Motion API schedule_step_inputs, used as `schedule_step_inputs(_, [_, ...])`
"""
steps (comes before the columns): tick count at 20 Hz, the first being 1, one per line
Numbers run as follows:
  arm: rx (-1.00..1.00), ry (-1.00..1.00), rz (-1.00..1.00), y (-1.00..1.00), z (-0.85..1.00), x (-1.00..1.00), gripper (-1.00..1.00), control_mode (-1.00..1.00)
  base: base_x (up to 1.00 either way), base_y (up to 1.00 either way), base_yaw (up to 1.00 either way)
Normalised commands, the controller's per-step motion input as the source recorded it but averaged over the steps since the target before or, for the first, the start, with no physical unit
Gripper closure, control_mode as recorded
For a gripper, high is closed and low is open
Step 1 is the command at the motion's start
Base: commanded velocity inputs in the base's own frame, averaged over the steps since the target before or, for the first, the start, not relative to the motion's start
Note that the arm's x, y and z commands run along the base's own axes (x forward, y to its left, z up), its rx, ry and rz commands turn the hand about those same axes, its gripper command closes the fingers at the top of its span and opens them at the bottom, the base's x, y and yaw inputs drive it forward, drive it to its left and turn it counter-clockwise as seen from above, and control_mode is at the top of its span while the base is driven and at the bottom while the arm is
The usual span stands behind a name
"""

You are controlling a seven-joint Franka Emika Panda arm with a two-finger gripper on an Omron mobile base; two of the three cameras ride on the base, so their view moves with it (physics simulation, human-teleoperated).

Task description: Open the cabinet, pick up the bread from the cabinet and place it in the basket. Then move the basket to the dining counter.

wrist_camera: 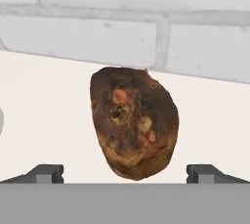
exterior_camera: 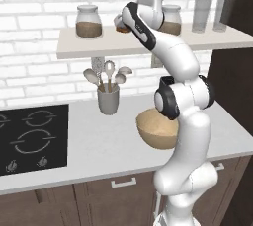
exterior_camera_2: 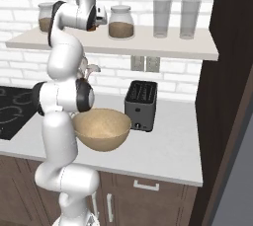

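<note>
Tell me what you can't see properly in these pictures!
- The bread: in the left base view the arm covers most of it.
- The gripper: in the hand view just its fingertips poke up, wide apart; whether they touch the bread can't be told.
- The basket: the arm hides part of it in both base views.
- The hob: cut off by the left edge of the left base view.

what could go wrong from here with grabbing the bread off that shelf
1. The end effector is open with the bread still ahead of its fingertips; the bread is lumpy and uneven, so a close may catch it off-centre and let it slip.
2. The bread sits near the brick wall; pushing further in may jam it against the wall.
3. A glass jar stands close beside the hand on the shelf; swinging out could knock it.
</note>
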Motion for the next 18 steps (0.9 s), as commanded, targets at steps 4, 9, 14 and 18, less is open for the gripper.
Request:
schedule_step_inputs(4, [0.00,0.00,0.01,0.00,-0.09,0.25,-1.00,-1.00,0.00,0.00,0.00])
schedule_step_inputs(9, [0.00,0.00,0.01,0.02,-0.04,0.26,-1.00,-1.00,0.00,0.00,0.00])
schedule_step_inputs(14, [0.00,0.00,0.00,0.06,-0.04,0.24,-1.00,-1.00,0.00,0.00,0.00])
schedule_step_inputs(18, [0.00,0.00,0.00,0.20,-0.05,0.04,1.00,-1.00,0.00,0.00,0.00])
